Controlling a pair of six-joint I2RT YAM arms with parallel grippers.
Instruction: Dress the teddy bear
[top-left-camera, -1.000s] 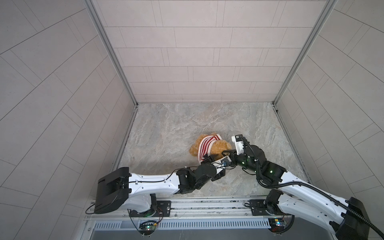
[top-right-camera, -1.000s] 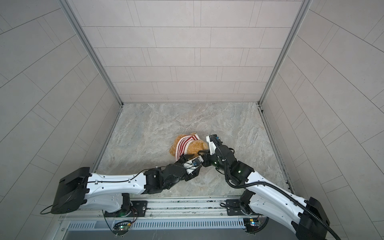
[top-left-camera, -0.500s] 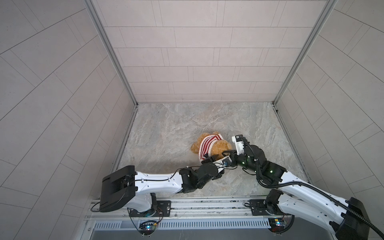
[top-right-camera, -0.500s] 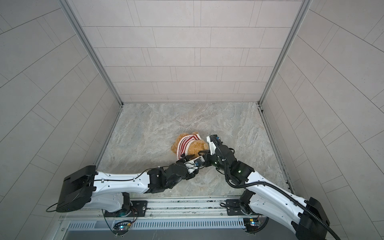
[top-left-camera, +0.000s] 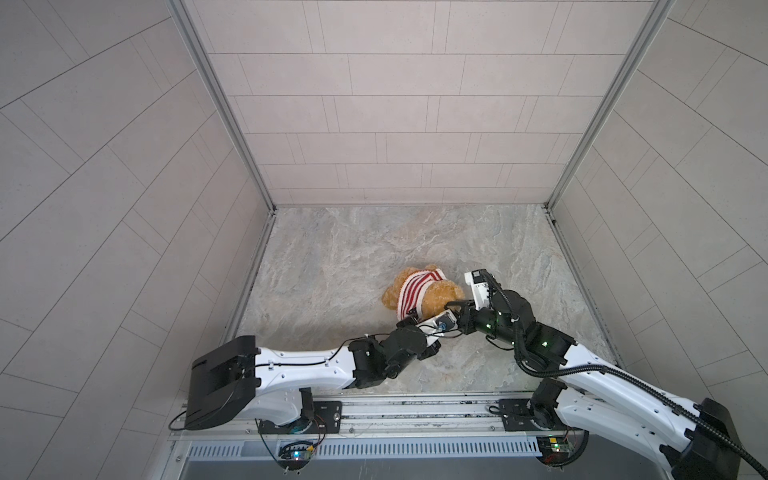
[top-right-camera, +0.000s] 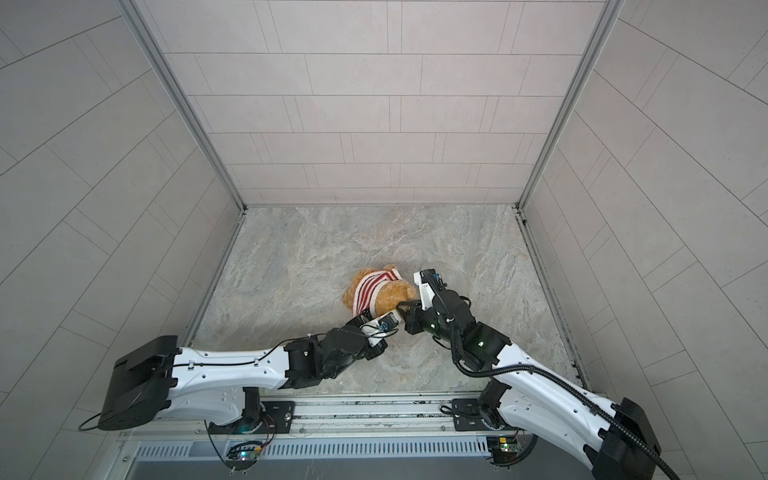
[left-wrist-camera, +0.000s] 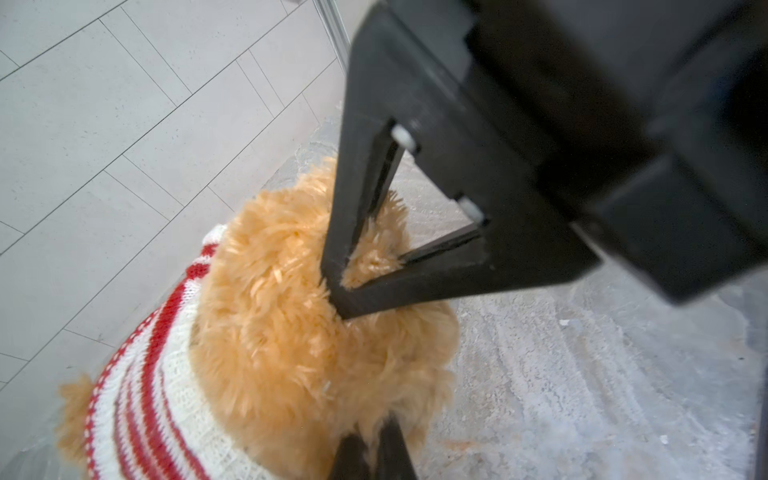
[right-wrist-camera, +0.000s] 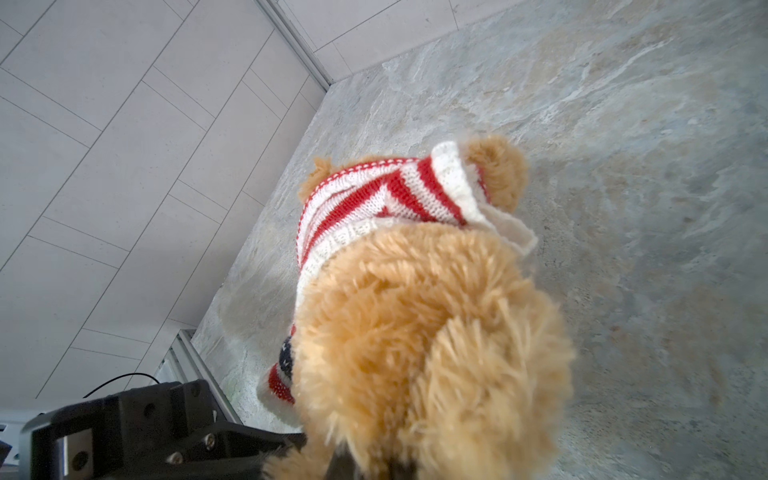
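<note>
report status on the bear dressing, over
Both shut: right gripper on fur of the teddy bear, left gripper low by the sweater hem. Sweater around its body. Nothing in the way.

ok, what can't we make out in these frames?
- Teddy bear face: in no view; turned away, or too small in both top views.
- Left gripper hold: cut off by the left wrist view's edge; fur or sweater, unclear.
- Right gripper tips: buried in blurred fur, right wrist view.

A grey marbled worktop (top-left-camera: 353, 249) fills the lower middle of the frame, with pale tiled walls (top-left-camera: 395, 104) on three sides. A metal rail (top-left-camera: 415, 409) runs below it, and a red-and-white striped sweater (top-left-camera: 411, 291) sits near centre.
</note>
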